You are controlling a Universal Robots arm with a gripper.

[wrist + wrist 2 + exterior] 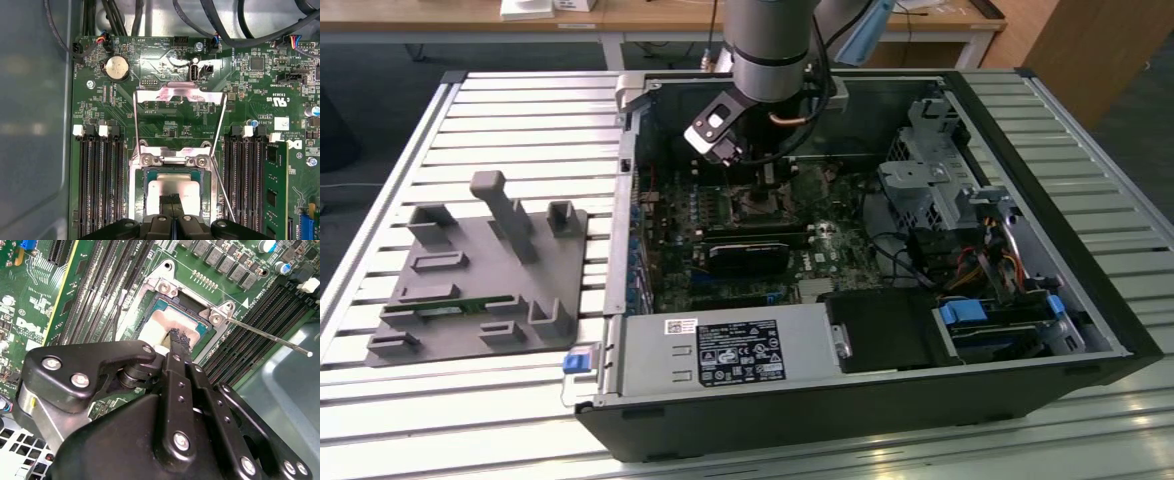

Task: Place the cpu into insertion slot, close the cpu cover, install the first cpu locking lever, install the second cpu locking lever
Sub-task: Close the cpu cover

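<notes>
Claw (172, 201) clenched and empty, its tips just over the chip (161, 191) that lies in the socket (150, 173).
I see in the first wrist view both fingers pressed together with nothing between them; whether they touch the chip I cannot tell. The cover (180, 94) is swung open on its hinge, off the chip. I judge the chip light, thin and stiff but delicate underneath, so it is best held by its edges.

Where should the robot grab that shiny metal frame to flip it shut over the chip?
Probably the cpu cover by its free crossbar, coming from the side away from the hinge. It stands open, hinged at the insertion slot, and that flat bar lies farthest from the cpu.
</notes>
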